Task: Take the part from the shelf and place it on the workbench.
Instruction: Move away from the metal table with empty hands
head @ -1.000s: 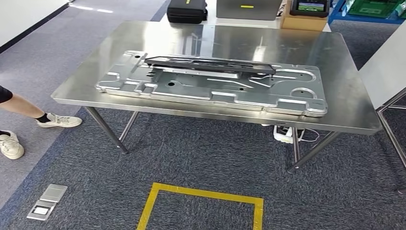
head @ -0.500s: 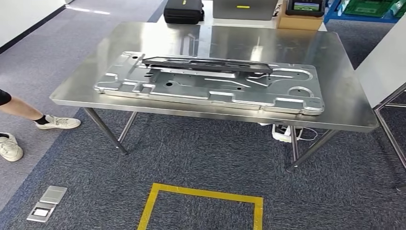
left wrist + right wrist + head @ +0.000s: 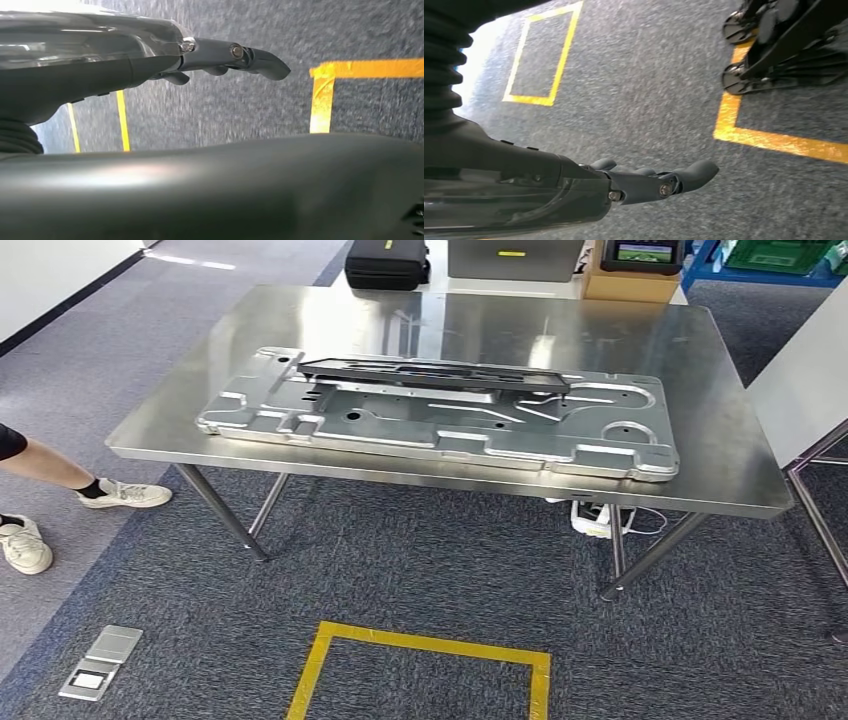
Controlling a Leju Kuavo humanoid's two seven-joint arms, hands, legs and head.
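Note:
A steel workbench stands ahead in the head view. On it lies a large stamped silver metal panel, and a long black part rests across the panel's far side. My left hand hangs over the grey carpet with its fingers stretched out and nothing in them. My right hand also hangs above the carpet, fingers apart and holding nothing.
A person's leg and white shoes are at the left. A yellow tape square marks the floor before the bench, beside a floor socket. A power strip lies underneath. A wheeled black frame stands near my right hand.
The whole head view has shifted slightly, so the camera moved a little. The panel and black part lie unchanged on the workbench.

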